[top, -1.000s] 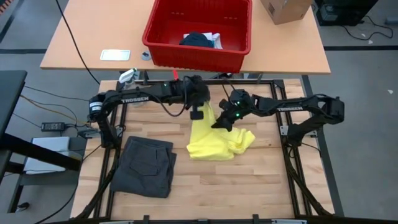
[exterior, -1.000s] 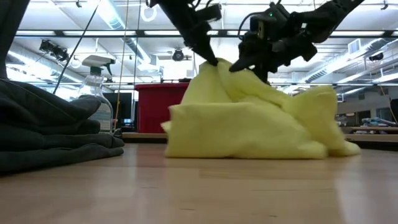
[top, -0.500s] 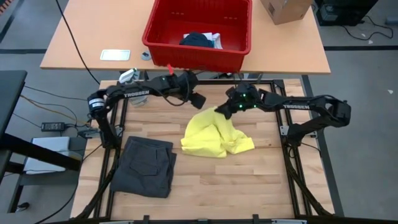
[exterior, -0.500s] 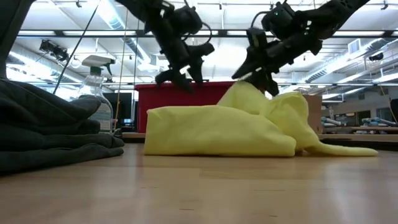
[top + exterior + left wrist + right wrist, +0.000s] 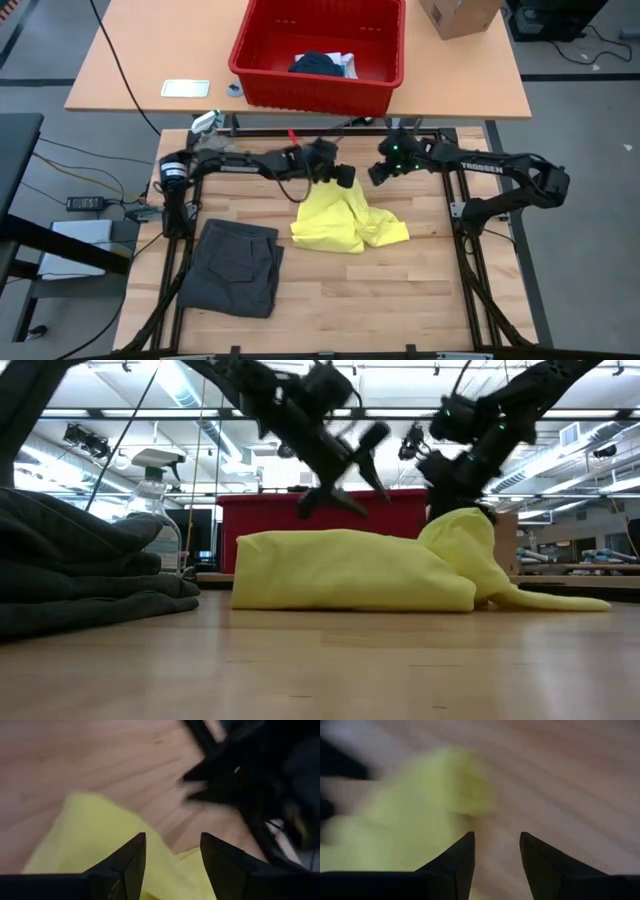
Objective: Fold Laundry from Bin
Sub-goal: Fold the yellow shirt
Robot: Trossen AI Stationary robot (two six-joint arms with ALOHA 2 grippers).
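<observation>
Above the soft, crumpled yellow garment (image 5: 345, 220), at its 12 o'clock edge, left gripper (image 5: 342, 176) and right gripper (image 5: 380, 173) are hovering, fingers parted, empty

Open boards toward us, clutter at the far edge

Both our hands hang above the yellow garment (image 5: 348, 222), left hand (image 5: 343, 176) and right hand (image 5: 378, 173) near each other with a narrow gap between. Beyond them the red bin (image 5: 262, 78) blocks the way; left of the left hand lies the dark grey garment (image 5: 237, 267).
</observation>
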